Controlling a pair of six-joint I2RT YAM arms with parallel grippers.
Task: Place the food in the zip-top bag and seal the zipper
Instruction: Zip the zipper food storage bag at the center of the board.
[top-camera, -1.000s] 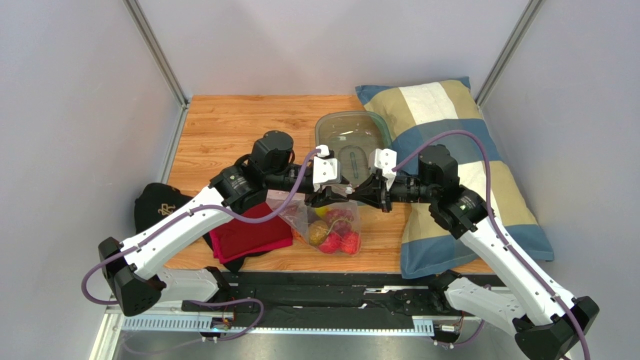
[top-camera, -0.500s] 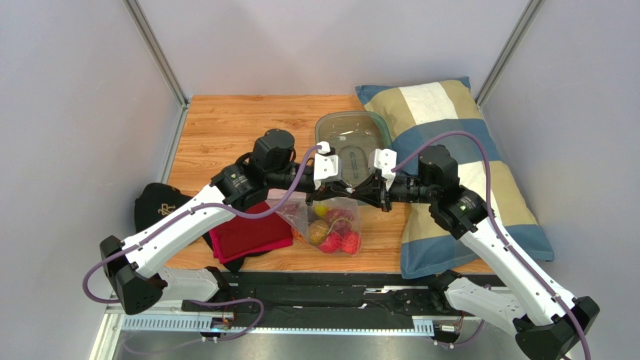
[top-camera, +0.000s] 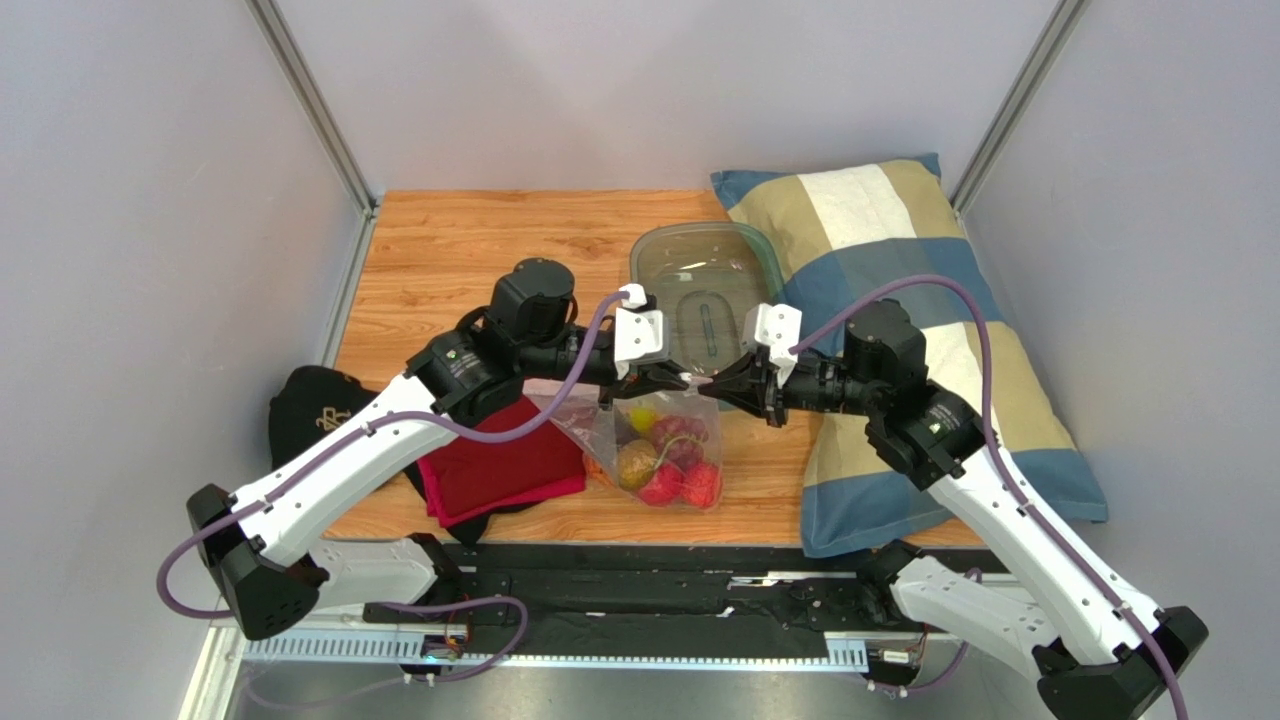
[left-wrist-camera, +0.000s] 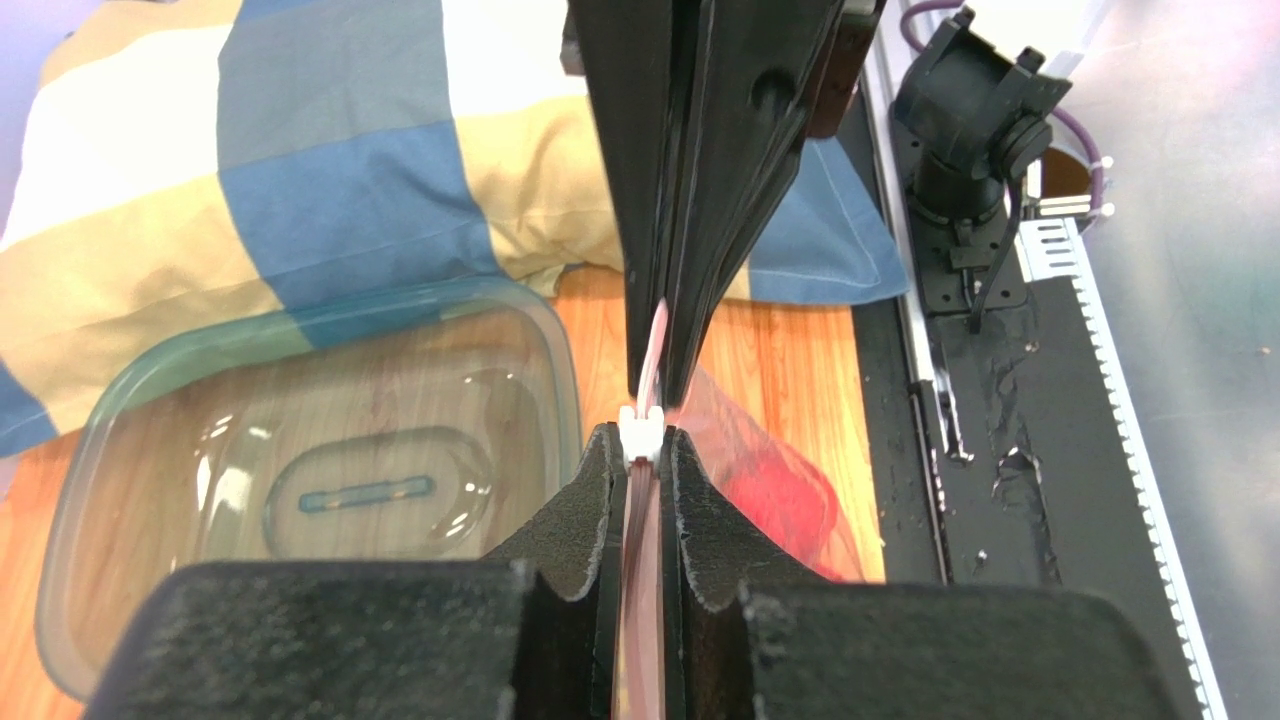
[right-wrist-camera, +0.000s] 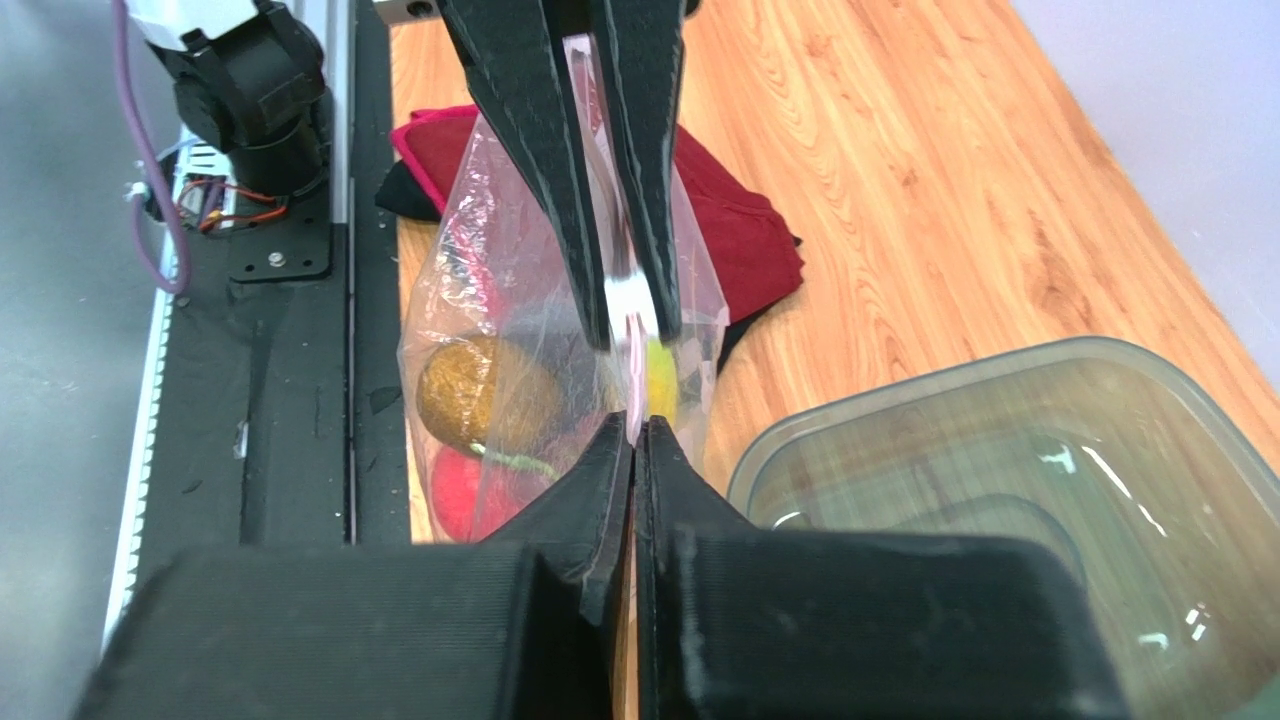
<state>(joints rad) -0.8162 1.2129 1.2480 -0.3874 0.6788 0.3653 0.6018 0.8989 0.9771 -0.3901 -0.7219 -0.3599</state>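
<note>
- The left gripper (top-camera: 643, 393) is pinching the zipper (left-wrist-camera: 651, 368) of the bag (top-camera: 669, 447), just in front of the tub (top-camera: 643, 255). Its fingers are clamped flat on the pink strip.
- The right gripper (top-camera: 721, 390) is meeting it tip to tip, its fingers also squeezed shut on that strip. Between them they are holding the bag's mouth upright and taut, which I take to be the way to press the strip together.
- The bag is hanging below both grips on the near side of the tub, with the food (top-camera: 672, 468) sagging at its bottom. Held mouth-up like this, nothing is spilling.
- I judge the filling done and the sealing under way; I cannot tell whether the strip is shut along its whole length.
- A red cloth (top-camera: 496, 465) is lying nearer than the tub and to its left, and a pillow (top-camera: 902, 285) is sitting right beside the tub on its right.
</note>
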